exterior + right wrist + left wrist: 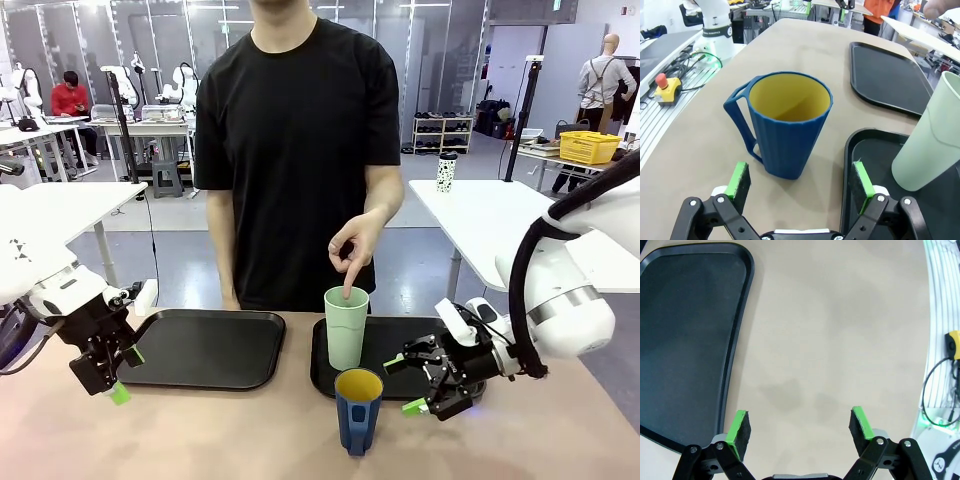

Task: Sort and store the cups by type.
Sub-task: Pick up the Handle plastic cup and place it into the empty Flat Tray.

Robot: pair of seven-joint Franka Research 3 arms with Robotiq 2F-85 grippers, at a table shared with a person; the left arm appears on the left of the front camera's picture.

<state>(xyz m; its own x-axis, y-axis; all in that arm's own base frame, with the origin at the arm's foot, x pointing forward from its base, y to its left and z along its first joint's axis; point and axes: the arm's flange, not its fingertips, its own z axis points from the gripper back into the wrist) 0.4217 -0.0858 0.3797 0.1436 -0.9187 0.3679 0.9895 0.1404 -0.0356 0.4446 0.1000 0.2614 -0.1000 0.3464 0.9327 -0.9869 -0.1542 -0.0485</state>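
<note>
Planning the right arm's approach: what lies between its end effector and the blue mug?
Bare tabletop, in the right wrist view: nothing separates the open right end effector from the blue mug.

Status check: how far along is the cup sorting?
Partly done: the green tumbler stands on the right tray, a person's hand pointing at its rim. In hand: nothing gripped; the right end effector is open beside the blue mug. Left: the mug stands on the table, not yet on a tray; the left end effector is open by the left tray.
</note>
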